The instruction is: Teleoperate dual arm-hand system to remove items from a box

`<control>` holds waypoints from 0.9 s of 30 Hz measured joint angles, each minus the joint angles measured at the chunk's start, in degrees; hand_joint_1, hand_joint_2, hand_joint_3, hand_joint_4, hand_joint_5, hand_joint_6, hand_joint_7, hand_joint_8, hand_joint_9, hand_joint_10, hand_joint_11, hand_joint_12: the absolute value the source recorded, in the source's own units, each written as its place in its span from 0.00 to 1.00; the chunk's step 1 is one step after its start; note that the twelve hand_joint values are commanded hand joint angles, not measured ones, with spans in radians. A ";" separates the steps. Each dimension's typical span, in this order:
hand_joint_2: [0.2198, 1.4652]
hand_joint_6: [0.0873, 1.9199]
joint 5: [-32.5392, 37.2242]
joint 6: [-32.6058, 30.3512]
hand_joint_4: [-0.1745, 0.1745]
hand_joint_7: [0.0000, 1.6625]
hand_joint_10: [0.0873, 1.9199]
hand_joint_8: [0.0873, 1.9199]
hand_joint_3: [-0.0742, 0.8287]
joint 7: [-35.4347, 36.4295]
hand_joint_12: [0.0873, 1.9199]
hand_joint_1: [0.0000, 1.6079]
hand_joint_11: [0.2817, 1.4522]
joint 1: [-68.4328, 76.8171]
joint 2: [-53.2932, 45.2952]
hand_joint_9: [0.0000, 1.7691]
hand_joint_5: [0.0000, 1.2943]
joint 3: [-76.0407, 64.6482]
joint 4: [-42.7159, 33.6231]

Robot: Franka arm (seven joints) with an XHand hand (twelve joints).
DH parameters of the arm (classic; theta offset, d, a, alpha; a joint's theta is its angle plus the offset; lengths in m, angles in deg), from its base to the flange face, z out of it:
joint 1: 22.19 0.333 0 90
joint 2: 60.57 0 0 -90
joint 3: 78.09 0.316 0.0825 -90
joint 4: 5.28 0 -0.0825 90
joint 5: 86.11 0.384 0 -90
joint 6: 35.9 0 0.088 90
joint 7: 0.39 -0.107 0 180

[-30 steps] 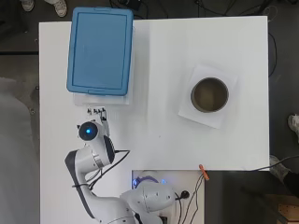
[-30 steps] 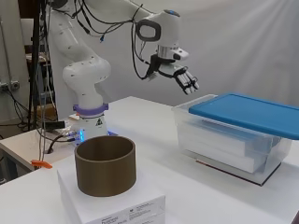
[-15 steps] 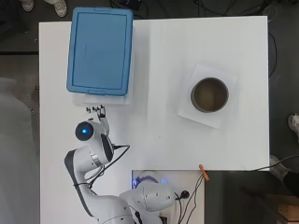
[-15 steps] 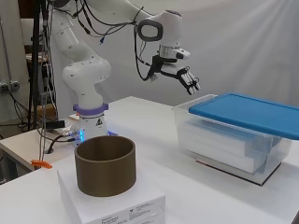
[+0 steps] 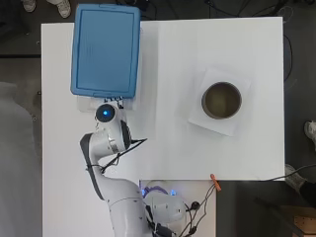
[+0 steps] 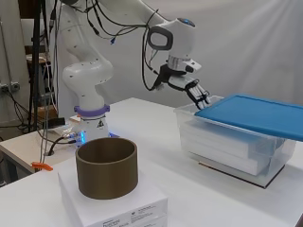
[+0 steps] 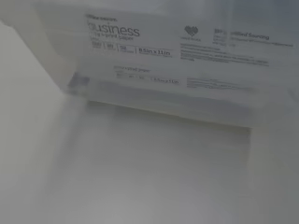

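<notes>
Now my hand (image 6: 196,91) hovers with its fingers (image 6: 204,98) spread and straight, holding nothing, their tips just at the near edge of the blue lid (image 6: 255,113). That lid sits shifted and not closed on the clear box (image 6: 227,144), which stands on the white table (image 5: 168,74), well apart from the brown cylinder (image 5: 221,100).

a robotics lab: a white robot arm (image 6: 90,80) is bolted at the edge of a plain white table (image 5: 173,59), its cables (image 6: 99,14) looped overhead and a blue light glowing at its base (image 6: 81,135). pale curtains (image 6: 246,42) screen the room behind (a rack with more wiring (image 6: 33,71) stands at the side), and loose leads (image 5: 202,197) trail off the table's edge to the dark floor (image 5: 298,59).
</notes>
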 joint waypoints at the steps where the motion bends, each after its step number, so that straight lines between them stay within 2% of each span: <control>1: 0.74 0.00 -0.24 0.28 0.46 0.39 0.00 0.00 0.08 1.02 0.00 0.07 0.25 -0.07 -0.61 0.39 0.40 -0.23 -0.30; 6: 0.76 0.00 -4.02 0.72 0.48 0.43 0.00 0.00 0.09 2.98 0.00 0.06 0.29 -0.09 -1.69 0.42 0.44 0.34 -1.27; 11: 0.76 0.00 -6.09 3.25 0.48 0.45 0.00 0.00 0.08 2.32 0.00 0.06 0.31 0.24 -2.35 0.44 0.44 2.95 -5.59; 14: 0.75 0.00 -3.13 4.03 0.50 0.44 0.00 0.00 0.08 -0.07 0.00 0.05 0.28 0.59 -2.34 0.42 0.42 4.42 -6.33; 17: 0.75 0.00 2.18 3.44 0.52 0.43 0.00 0.00 0.08 -0.86 0.00 0.05 0.29 0.98 -1.88 0.42 0.41 5.63 -3.84; 20: 0.75 0.00 5.02 2.19 0.49 0.39 0.00 0.00 0.08 -1.90 0.00 0.04 0.28 1.06 -0.88 0.40 0.39 5.97 -2.04; 22: 0.74 0.00 2.52 2.03 0.46 0.38 0.00 0.00 0.08 -2.71 0.00 0.04 0.26 0.69 -1.26 0.38 0.36 5.40 -2.10; 24: 0.73 0.00 -1.02 2.58 0.45 0.37 0.00 0.00 0.07 -3.07 0.00 0.03 0.24 0.10 -3.06 0.37 0.35 3.81 -4.66; 27: 0.74 0.00 -2.80 3.76 0.45 0.35 0.00 0.00 0.08 -3.64 0.00 0.04 0.23 -0.67 -7.10 0.36 0.33 0.94 -9.71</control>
